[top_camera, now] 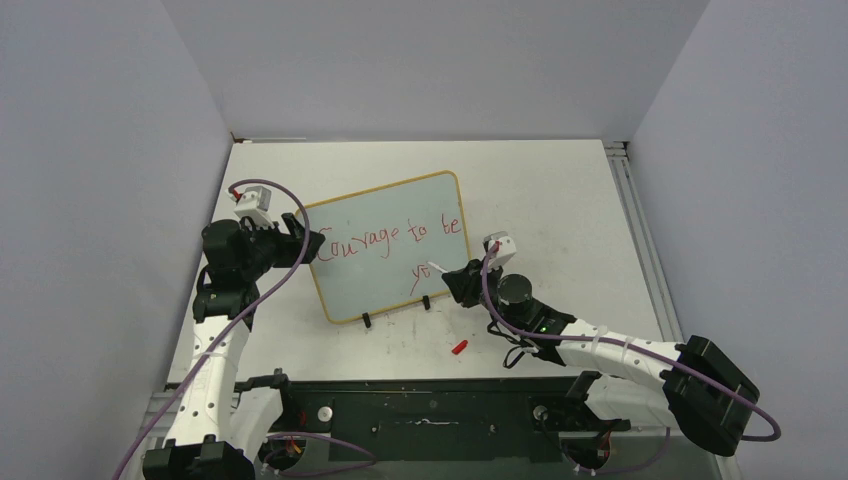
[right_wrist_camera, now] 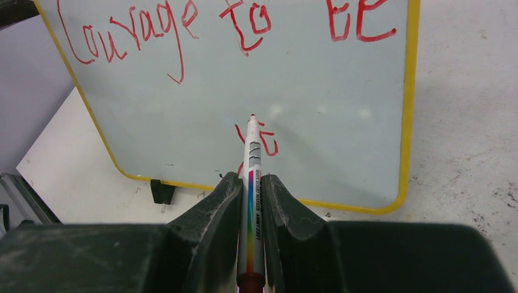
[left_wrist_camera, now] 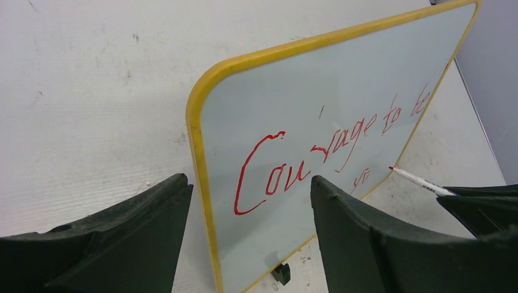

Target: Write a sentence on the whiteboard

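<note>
The whiteboard (top_camera: pixel 370 285) stands tilted on two black clip feet, yellow-framed. The sentence (top_camera: pixel 385 238) in red reads "Courage to be" on the top line, with "yo" below it. My left gripper (top_camera: pixel 303 240) is open, its fingers (left_wrist_camera: pixel 140 238) straddling the board's left edge (left_wrist_camera: pixel 196 140). My right gripper (top_camera: pixel 452 277) is shut on a white marker (right_wrist_camera: pixel 251 159), red tip at the "yo" (right_wrist_camera: pixel 267 145) on the board (right_wrist_camera: pixel 342 122). The marker also shows in the left wrist view (left_wrist_camera: pixel 421 181).
A red marker cap (top_camera: pixel 459 347) lies on the white tabletop in front of the board. A black clip foot (right_wrist_camera: pixel 160 190) holds the board's bottom edge. Grey walls enclose the table on three sides.
</note>
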`<state>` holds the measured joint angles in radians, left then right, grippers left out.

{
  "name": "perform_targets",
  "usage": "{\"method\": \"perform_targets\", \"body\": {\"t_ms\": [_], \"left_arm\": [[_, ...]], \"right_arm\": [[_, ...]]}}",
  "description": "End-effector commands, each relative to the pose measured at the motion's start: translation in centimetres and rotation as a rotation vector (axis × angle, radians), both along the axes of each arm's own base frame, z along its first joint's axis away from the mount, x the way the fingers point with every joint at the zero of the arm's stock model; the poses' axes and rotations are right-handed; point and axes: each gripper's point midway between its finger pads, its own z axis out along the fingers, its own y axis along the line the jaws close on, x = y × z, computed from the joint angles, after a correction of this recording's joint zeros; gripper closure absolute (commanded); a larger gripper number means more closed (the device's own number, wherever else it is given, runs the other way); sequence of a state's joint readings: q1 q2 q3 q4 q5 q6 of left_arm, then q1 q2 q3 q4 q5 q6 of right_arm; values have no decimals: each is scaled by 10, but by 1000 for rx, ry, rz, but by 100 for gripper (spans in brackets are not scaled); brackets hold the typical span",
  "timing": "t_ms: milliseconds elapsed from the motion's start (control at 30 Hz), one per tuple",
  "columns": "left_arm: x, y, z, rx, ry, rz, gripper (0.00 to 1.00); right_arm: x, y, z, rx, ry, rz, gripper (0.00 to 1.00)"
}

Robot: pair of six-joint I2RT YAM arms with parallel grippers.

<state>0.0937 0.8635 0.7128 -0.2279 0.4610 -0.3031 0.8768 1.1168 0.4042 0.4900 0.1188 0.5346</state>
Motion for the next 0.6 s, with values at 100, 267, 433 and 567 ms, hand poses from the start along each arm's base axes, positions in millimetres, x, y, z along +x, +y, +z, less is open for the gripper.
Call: {"method": "perform_targets", "body": {"t_ms": [100, 267, 433, 567], "left_arm": [[4, 4, 17, 20, -60, 9, 30], [4, 5, 18, 24, -60, 12, 30], [4, 4, 18, 22, -62, 8, 30], [4, 4, 19, 22, -63, 8, 30]], "right_arm": [[12, -7, 9, 30, -24, 1, 95], [15, -7, 5, 26, -16, 7, 95], [17, -5, 1, 19, -10, 10, 95], [17, -4, -2, 16, -4, 11, 95]]}}
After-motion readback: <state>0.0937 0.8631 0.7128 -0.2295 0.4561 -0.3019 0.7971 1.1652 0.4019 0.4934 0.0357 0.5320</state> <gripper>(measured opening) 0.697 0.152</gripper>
